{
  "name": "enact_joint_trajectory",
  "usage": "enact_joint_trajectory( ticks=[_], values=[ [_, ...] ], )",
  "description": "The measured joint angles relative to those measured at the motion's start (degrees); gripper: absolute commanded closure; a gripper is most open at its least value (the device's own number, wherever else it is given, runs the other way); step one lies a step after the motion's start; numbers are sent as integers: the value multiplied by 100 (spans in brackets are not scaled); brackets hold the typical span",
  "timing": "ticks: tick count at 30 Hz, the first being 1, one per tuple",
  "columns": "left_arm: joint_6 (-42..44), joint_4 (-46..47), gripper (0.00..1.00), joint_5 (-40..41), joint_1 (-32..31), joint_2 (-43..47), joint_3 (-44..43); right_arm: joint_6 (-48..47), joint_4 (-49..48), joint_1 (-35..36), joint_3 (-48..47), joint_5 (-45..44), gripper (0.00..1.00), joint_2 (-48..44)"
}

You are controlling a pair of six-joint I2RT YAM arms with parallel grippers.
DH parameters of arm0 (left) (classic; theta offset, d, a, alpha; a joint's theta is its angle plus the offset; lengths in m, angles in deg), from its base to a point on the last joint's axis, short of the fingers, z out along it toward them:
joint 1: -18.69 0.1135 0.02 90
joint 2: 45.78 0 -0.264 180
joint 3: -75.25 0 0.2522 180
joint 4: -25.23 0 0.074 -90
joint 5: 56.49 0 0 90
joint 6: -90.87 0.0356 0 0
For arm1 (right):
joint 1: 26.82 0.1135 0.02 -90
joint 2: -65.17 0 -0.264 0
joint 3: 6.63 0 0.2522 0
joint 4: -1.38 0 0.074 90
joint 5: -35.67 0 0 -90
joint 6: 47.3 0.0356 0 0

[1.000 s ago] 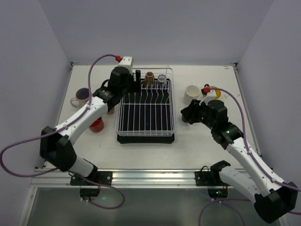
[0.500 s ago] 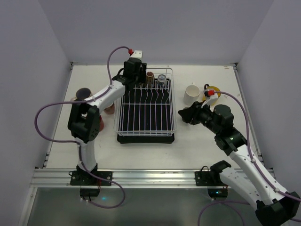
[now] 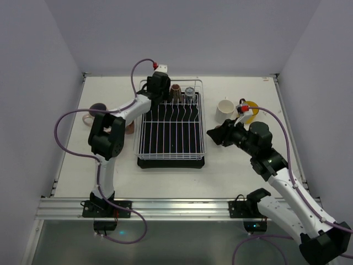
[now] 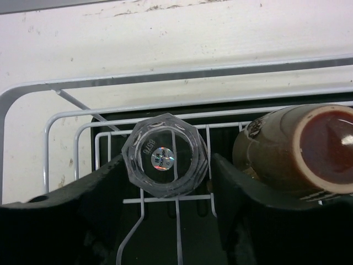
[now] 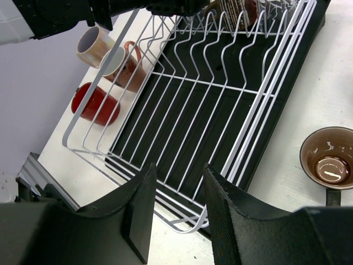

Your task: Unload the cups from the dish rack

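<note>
The clear faceted glass cup (image 4: 165,157) stands base-up, axis vertical, squarely between the fingers of the left gripper (image 4: 168,165), so snug that contact cannot be told, in the far-left corner of the white-wire dish rack (image 4: 182,74), beside a brown glazed mug (image 4: 292,149), far from the empty, part-open right gripper (image 5: 179,199).

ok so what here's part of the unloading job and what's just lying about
Job: dish rack, clear glass and brown cup in it; white mug, yellow cup, red mug out on the table.
Lying about: purple cable, metal rail.
</note>
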Motion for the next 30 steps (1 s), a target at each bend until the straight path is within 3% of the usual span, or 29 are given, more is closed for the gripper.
enact_joint_trajectory(
  ticks=[2, 5, 8, 14, 22, 30],
  values=[
    [22, 70, 48, -9, 26, -37, -4, 13, -24, 2, 0, 28, 58, 39],
    [96, 116, 65, -42, 31, -37, -2, 48, -39, 37, -2, 44, 58, 118],
    [125, 227, 75, -55, 33, -15, 66, 87, -42, 142, -2, 44, 58, 199],
    [212, 579, 84, -61, 52, 431, 632, 155, -63, 468, -13, 0, 58, 356],
    [-39, 968, 88, -243, 76, 1805, 1495, 522, -509, 651, -179, 52, 55, 688],
    [-1128, 1515, 92, -1429, 81, 3803, 2894, 1486, -1790, 688, -223, 356, 45, 1412]
  ],
)
